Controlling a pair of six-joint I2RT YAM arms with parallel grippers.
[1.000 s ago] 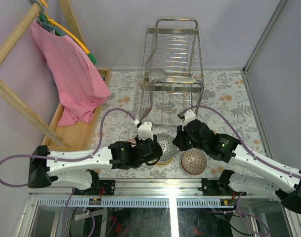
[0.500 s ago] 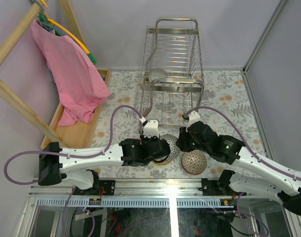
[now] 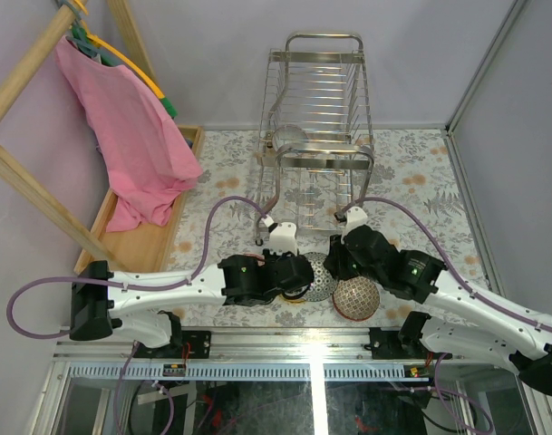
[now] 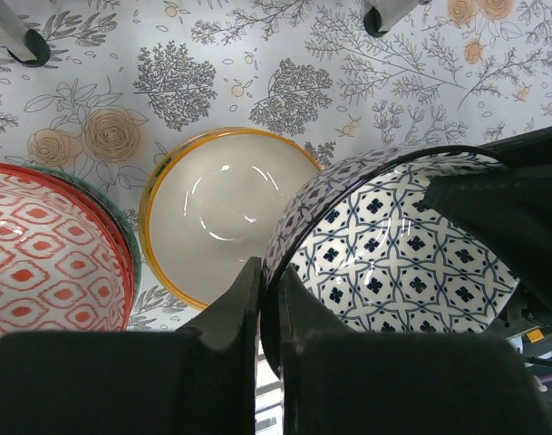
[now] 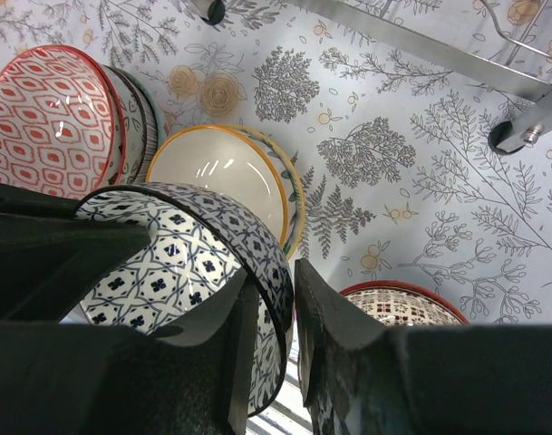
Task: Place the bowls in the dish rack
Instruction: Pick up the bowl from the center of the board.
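Observation:
A blue-and-white patterned bowl point(image 3: 321, 277) hangs between both grippers above the table. My left gripper point(image 4: 268, 272) is shut on its rim, one finger inside and one outside; the bowl point(image 4: 402, 245) fills the right of that view. My right gripper point(image 5: 276, 283) is closing on the opposite rim of the same bowl point(image 5: 167, 263). Below lie a cream bowl with a yellow rim point(image 4: 223, 210), a red-white bowl point(image 4: 49, 263) stacked on others, and a red-rimmed checked bowl point(image 3: 355, 296). The chrome dish rack point(image 3: 316, 109) stands behind, with one grey bowl point(image 3: 290, 140) in it.
A shallow wooden tray point(image 3: 149, 237) lies at the left under a pink cloth point(image 3: 135, 136) that hangs from a wooden frame. The rack's legs point(image 5: 509, 136) stand just beyond the bowls. The table's near edge is right behind the grippers.
My left gripper has carried the blue bowl to the right, into my right gripper's jaws. The right arm has hardly moved.

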